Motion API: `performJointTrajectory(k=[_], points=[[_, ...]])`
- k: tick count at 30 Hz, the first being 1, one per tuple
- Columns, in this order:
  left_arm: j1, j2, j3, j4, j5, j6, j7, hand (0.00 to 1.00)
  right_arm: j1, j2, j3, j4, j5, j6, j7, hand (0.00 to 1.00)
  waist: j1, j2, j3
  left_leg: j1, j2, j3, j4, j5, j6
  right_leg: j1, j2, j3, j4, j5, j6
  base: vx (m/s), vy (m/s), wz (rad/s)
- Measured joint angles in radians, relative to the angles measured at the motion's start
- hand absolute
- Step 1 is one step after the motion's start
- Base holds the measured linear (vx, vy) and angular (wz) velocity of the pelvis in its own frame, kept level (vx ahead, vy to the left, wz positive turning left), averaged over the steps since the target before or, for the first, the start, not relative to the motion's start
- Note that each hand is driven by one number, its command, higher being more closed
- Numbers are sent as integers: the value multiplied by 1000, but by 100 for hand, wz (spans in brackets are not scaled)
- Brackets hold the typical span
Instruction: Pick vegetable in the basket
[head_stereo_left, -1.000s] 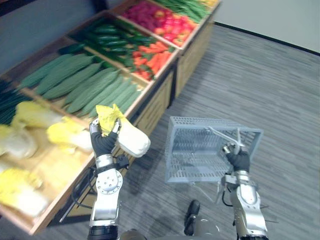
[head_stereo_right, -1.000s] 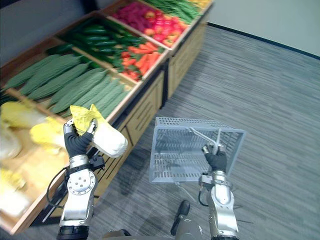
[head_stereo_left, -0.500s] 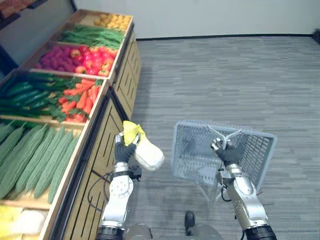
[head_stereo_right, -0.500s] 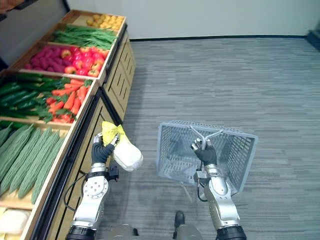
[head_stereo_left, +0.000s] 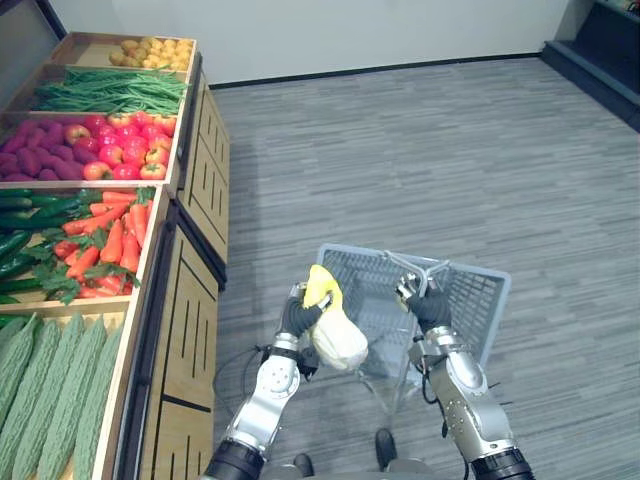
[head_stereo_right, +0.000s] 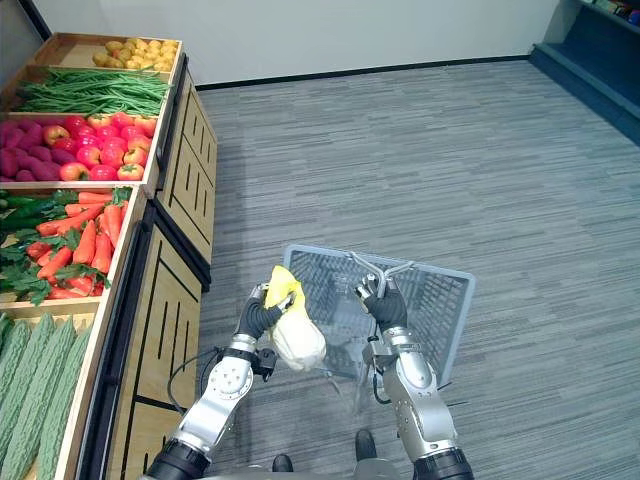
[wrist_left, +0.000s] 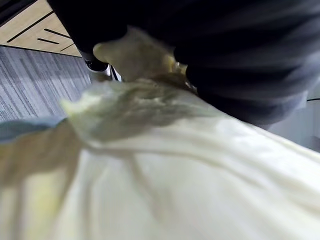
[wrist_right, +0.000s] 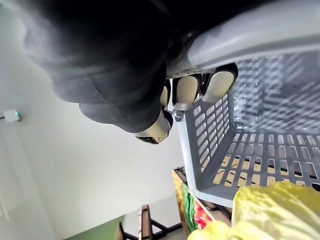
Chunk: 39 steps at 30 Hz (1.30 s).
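Beside the front edge of the wooden produce stand (head_stereo_left: 190, 310), swung clear of the cabbage bin of a second ago and brought up to the stand-side rim of the grey plastic basket (head_stereo_left: 478, 300). Napa cabbage (head_stereo_left: 338, 338) clamped in the curled fingers of the left hand (head_stereo_left: 297, 316), yellow leaf tips up, pale base down; over the rim or just outside it, hard to tell. Basket hung off the floor by its handle (head_stereo_left: 412, 266), gripped in the closed fingers of the right hand (head_stereo_left: 432, 308). Judged nearly done: only a drop inside the walls and a release left. Along the stand, bins of ridged green gourds (head_stereo_left: 50, 370), carrots (head_stereo_left: 110, 235), red apples (head_stereo_left: 130, 150) and green beans (head_stereo_left: 110, 90). Beyond, grey striped floor (head_stereo_left: 450, 150), white wall (head_stereo_left: 350, 30), dark step (head_stereo_left: 600, 50) at the far right corner.
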Motion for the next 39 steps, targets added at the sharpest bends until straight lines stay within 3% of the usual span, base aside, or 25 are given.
performJointTrajectory(k=[5, 11, 14, 15, 19, 33, 39], points=[[-47, 21, 0, 104, 0, 16, 5, 100, 7, -3, 68, 0, 125, 15, 3, 100, -12, -11, -7, 6, -1, 1, -21, 7, -2, -6, 2, 3, -1, 0, -1, -3, -2, -2], [-103, 42, -1, 240, 0, 40, 4, 100, 23, -28, 222, 0, 360, 33, 46, 100, -19, -51, -25, 6, 4, 21, -42, 10, -1, -22, 11, 20, -16, 14, -10, -40, -15, -14], [-114, 42, -3, 274, 0, 42, 0, 100, 25, -34, 257, 0, 409, 42, 60, 100, -20, -56, -27, 6, 2, 30, -44, 10, -1, -25, 11, 31, -24, 23, -6, -52, 2, -13], [-123, 41, -3, 297, 0, 41, -2, 0, 25, -38, 271, -4, 423, 50, 68, 100, -20, -63, -27, 6, 1, 33, -46, 10, -1, -24, 10, 34, -33, 28, -7, -40, 1, -9], [-153, 32, -5, 337, 1, 41, -4, 0, 25, -56, 300, -39, 437, 71, 82, 100, -19, -82, -26, 6, 2, 36, -47, 10, -1, -24, 11, 37, -37, 28, -6, -21, -4, -3], [-193, 26, 0, 410, 10, 50, -2, 0, 51, -67, 291, -113, 443, 79, 123, 100, -21, -83, -27, 11, 0, 35, -51, 10, -1, -13, 8, 32, -48, 41, 0, 2, 5, 1], [-122, 34, 38, 238, 7, 47, -3, 0, 63, -41, 204, -103, 369, 79, 121, 100, -19, -83, -27, 14, 0, 6, -51, 10, -1, 4, 6, 4, -52, 41, 0, -3, -7, 12]])
